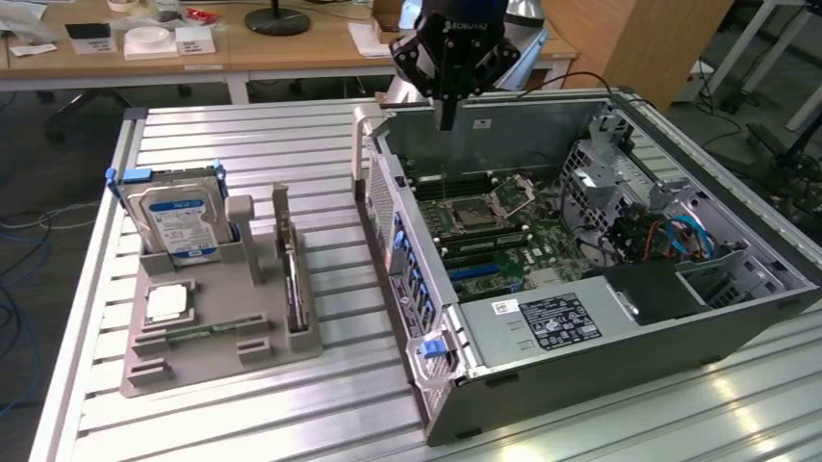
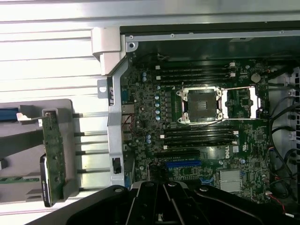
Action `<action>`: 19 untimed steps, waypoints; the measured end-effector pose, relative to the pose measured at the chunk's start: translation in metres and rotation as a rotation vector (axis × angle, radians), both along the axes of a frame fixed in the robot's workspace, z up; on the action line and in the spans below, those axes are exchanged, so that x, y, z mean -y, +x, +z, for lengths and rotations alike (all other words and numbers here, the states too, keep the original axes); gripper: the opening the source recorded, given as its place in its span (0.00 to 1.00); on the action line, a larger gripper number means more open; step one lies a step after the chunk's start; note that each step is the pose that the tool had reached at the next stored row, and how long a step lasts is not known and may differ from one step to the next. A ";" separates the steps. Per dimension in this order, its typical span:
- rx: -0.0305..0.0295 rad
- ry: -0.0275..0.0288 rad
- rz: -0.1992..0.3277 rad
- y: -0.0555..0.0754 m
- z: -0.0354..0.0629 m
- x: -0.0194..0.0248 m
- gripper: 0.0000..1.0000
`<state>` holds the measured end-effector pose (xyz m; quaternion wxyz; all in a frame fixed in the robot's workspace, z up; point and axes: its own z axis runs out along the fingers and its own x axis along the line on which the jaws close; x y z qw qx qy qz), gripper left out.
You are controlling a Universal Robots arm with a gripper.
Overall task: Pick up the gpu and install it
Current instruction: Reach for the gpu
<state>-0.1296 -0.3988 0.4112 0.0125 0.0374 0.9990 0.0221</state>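
Note:
The gpu (image 1: 295,281) is a thin dark card standing on edge in a slot of the grey holder (image 1: 218,351), on the exterior view's left of the open computer case (image 1: 603,318). In the wrist view the gpu (image 2: 52,157) shows its green edge. My gripper (image 1: 446,119) hangs shut and empty above the case's far wall, well away from the card. The wrist view looks past the gripper (image 2: 164,206) down onto the motherboard (image 2: 201,140) with its open CPU socket (image 2: 201,105).
A silver hard drive (image 1: 180,219) with a blue-white label stands upright in the holder, with a small square CPU chip (image 1: 167,302) in front of it. Everything rests on a ribbed aluminium table (image 1: 269,135). Cables and drive cages (image 1: 655,231) crowd the case's right side. Desks stand behind.

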 end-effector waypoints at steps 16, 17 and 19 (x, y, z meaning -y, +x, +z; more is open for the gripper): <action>0.0000 0.0000 0.000 0.008 -0.0180 0.0000 0.10; 0.0000 0.0000 0.000 0.008 -0.0180 0.0000 0.10; 0.0000 0.0000 0.000 0.008 -0.0180 0.0000 0.10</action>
